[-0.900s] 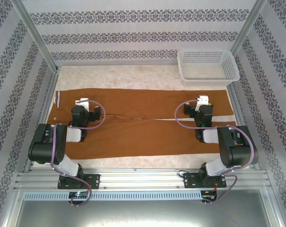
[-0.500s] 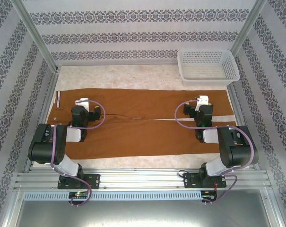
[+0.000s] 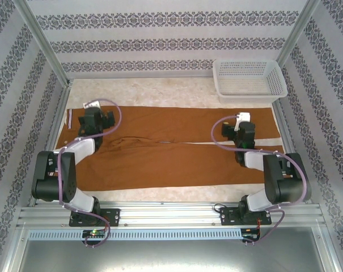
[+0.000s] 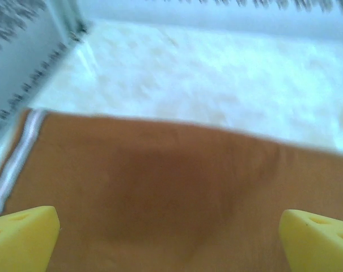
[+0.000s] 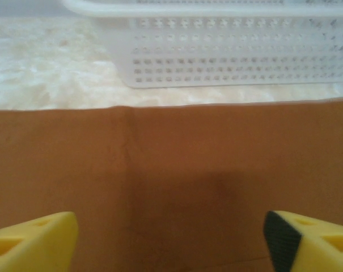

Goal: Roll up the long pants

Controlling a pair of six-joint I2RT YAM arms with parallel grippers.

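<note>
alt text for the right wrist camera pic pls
Rust-brown cloth long pants lie flat across the lower half of the view, with the right gripper's two yellow fingers spread wide apart at the bottom corners. Beyond the cloth's far edge, a white perforated plastic basket stands on the pale mottled tabletop.

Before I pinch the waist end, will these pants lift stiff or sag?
Probably floppy: the pants lie flat with soft wrinkles near the waist end. Likely light, since the cloth looks thin. Whatever hangs free would probably drape and drag.
</note>
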